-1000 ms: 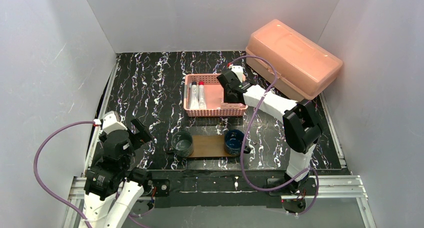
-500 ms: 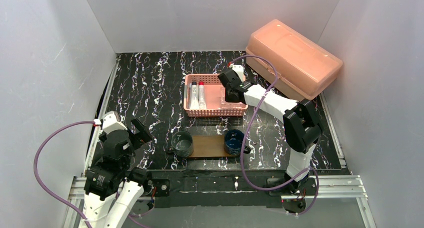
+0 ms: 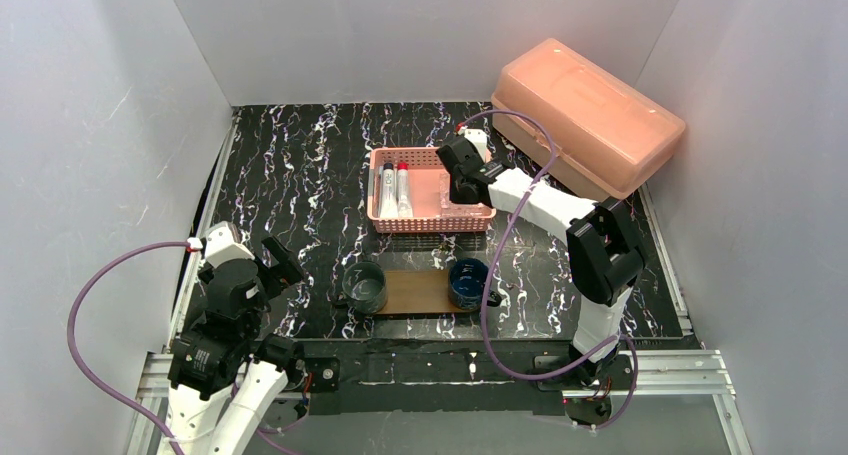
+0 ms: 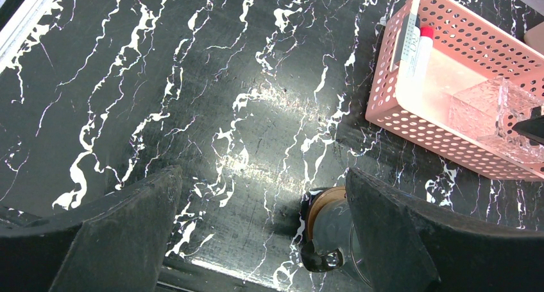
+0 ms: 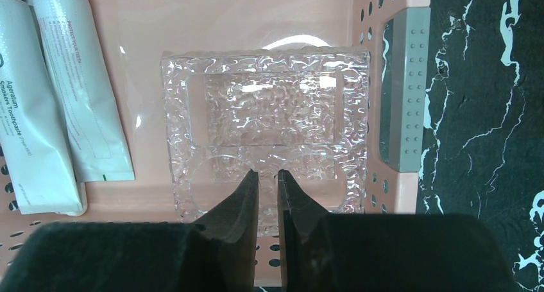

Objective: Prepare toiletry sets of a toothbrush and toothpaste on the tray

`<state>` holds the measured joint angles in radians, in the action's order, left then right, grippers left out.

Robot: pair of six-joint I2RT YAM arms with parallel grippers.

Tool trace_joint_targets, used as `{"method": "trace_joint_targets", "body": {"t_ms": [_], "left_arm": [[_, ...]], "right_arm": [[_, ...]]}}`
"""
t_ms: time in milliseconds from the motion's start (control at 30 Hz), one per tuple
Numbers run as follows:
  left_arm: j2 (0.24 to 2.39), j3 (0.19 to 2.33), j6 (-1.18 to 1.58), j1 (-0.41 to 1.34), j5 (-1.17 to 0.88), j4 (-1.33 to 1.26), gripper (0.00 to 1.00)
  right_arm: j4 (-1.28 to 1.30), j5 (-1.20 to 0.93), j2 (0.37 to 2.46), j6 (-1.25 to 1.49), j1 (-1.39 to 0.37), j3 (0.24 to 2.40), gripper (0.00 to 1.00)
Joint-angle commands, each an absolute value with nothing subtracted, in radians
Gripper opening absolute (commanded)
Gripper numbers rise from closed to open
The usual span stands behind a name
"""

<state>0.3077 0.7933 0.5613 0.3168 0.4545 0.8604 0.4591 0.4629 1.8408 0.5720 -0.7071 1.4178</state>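
Glass cup [image 5: 266,119] lies in the pink basket [image 5: 192,35], at 12 o'clock from the tray [image 3: 415,290]. Its long side runs from 9 to 3 o'clock, just ahead of the right tool [image 5: 268,189]. That tool is narrow and pinches the cup's near wall. The right arm is nearer. The left tool [image 4: 263,202] hangs wide and holds nothing.

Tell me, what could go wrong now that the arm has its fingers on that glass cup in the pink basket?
The right fingers pinch only one thin, bumpy wall of the clear glass cup; lifted, it might slip or swing.
The cup sits close to the wall of the pink basket, so it could catch and drag the basket.
The free spot on the tray lies between the grey-green cup and blue mug; a swinging glass might knock either.
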Motion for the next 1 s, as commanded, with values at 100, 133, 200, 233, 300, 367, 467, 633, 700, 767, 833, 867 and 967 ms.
{"method": "trace_joint_targets", "body": {"t_ms": [100,133,200,233,300,367,467,633,700,767,833,867,967], "left_arm": [[0.304,0.793,0.554,0.313,0.459,0.855,0.99],[0.304,0.793,0.554,0.312,0.459,0.854,0.99],[0.305,0.793,0.554,0.313,0.459,0.854,0.99],[0.304,0.793,0.554,0.313,0.458,0.854,0.99],[0.305,0.793,0.554,0.313,0.458,0.854,0.99],[0.306,0.793,0.554,0.312,0.457,0.855,0.99],[0.307,0.793,0.554,0.312,0.457,0.855,0.99],[0.308,0.793,0.554,0.311,0.457,0.855,0.99],[0.308,0.793,0.554,0.311,0.457,0.855,0.99],[0.309,0.793,0.554,0.311,0.456,0.855,0.99],[0.31,0.793,0.554,0.311,0.455,0.855,0.99],[0.31,0.793,0.554,0.311,0.455,0.855,0.99],[0.309,0.793,0.554,0.31,0.454,0.854,0.99]], "right_arm": [[0.414,0.478,1.757,0.547,-0.704,1.446,0.01],[0.414,0.48,1.75,0.545,-0.704,1.449,0.01],[0.414,0.482,1.74,0.539,-0.704,1.457,0.01],[0.414,0.483,1.736,0.536,-0.704,1.462,0.01],[0.416,0.482,1.728,0.53,-0.705,1.473,0.01],[0.419,0.484,1.722,0.525,-0.707,1.484,0.01],[0.421,0.494,1.713,0.517,-0.711,1.496,0.01],[0.421,0.513,1.697,0.511,-0.726,1.513,0.01],[0.42,0.519,1.689,0.51,-0.735,1.516,0.01],[0.419,0.533,1.677,0.511,-0.748,1.518,0.01],[0.417,0.548,1.666,0.51,-0.763,1.522,0.01],[0.415,0.558,1.661,0.508,-0.771,1.524,0.01],[0.421,0.584,1.647,0.504,-0.802,1.54,0.01]]}}
